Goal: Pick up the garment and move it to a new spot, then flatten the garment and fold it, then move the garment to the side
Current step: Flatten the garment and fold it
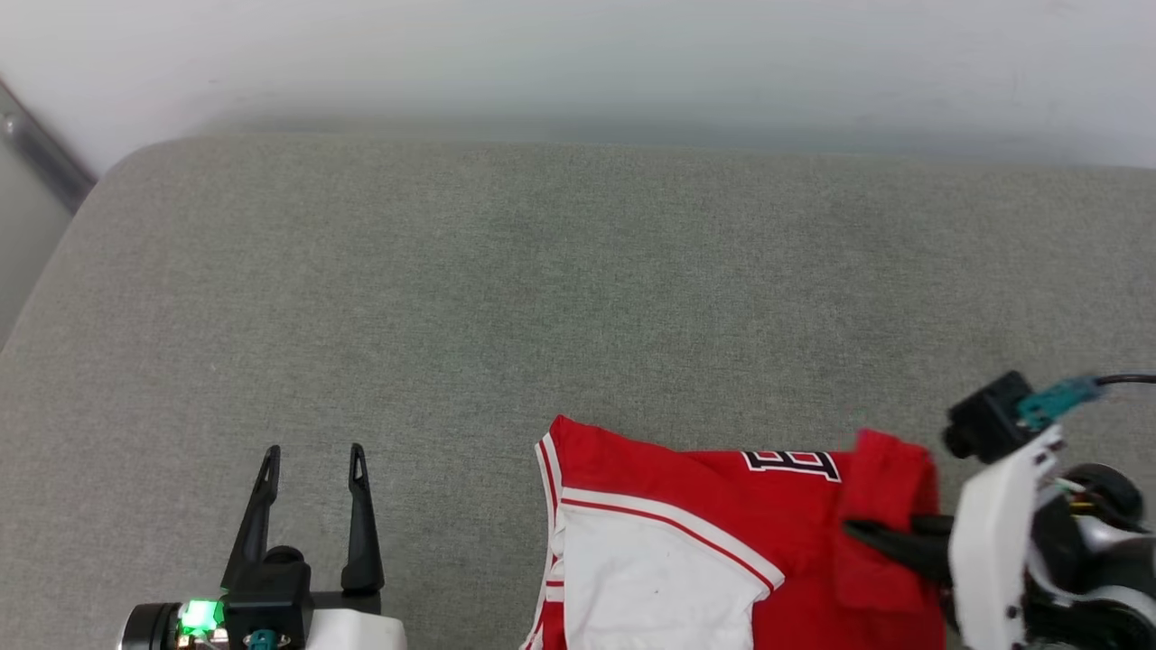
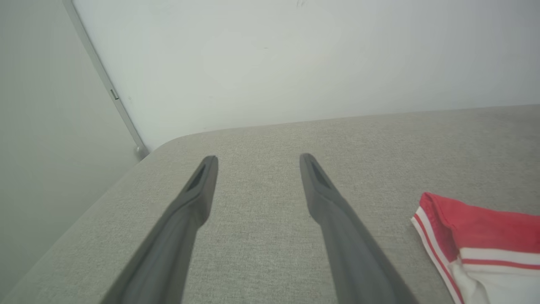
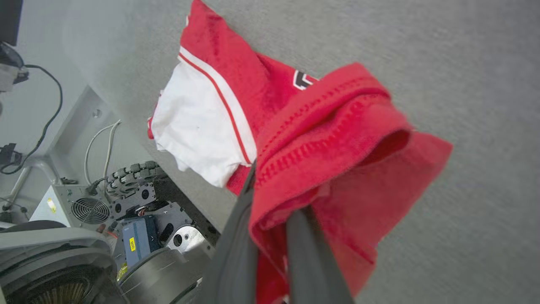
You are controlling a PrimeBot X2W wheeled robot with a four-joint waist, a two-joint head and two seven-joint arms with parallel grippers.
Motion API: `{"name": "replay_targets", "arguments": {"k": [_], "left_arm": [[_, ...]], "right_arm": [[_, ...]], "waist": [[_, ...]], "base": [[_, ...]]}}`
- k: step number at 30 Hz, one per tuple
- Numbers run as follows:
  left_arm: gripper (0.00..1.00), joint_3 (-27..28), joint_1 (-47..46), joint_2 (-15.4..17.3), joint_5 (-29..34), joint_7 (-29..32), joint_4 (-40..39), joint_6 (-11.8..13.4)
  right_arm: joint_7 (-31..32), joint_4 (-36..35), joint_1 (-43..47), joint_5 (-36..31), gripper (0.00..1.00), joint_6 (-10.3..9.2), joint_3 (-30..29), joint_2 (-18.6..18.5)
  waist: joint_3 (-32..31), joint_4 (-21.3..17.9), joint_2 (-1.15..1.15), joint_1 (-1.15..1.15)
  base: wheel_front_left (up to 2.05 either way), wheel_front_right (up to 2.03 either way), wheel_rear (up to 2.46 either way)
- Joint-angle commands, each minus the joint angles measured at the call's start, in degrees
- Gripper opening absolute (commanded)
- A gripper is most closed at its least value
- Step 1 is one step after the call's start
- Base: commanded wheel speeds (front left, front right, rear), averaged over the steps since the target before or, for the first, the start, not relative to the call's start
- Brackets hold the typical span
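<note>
The garment [image 1: 686,524], a red jersey with a white sleeve and striped trim, lies at the front right of the grey cushioned surface, part of its black print showing. My right gripper [image 1: 858,531] reaches in from the right and is shut on a folded red edge of the garment [image 3: 337,160], which drapes over its fingers [image 3: 303,253]. The left gripper [image 1: 312,456] stands open above bare cushion at the lower left, well left of the jersey. In the left wrist view its fingers [image 2: 198,185] spread wide, and the garment's corner [image 2: 472,236] lies at the right.
The grey cushioned surface [image 1: 452,298] runs back to a pale wall [image 1: 578,54]. Its left edge curves down beside a metal strip [image 1: 41,153]. The robot's base, cables and a fan unit [image 3: 88,211] lie below the front edge.
</note>
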Motion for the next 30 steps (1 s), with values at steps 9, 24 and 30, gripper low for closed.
{"name": "replay_targets", "arguments": {"k": [9,24,30], "left_arm": [[1.00,-0.5,-3.4,-1.4,1.1,-0.1,0.6,-1.2],[1.00,-0.4,-5.6,-2.6,1.6,-0.1,2.3,-2.0],[1.00,0.0,-4.6,-2.3,1.5,-0.1,2.8,-2.2]], "right_arm": [[0.1,6.5,-17.0,-5.6,0.00,-0.01,17.9,9.5],[-8.2,31.9,-26.3,-6.5,0.00,-0.05,39.5,16.7],[-15.8,29.8,-29.4,-6.9,1.00,-0.05,40.4,14.7]], "waist": [[2.8,1.4,0.00,0.00],[5.5,2.7,0.00,0.00],[3.6,1.8,0.00,0.00]], "base": [[0.00,0.00,0.00],[0.00,0.00,0.00],[0.00,0.00,0.00]]}}
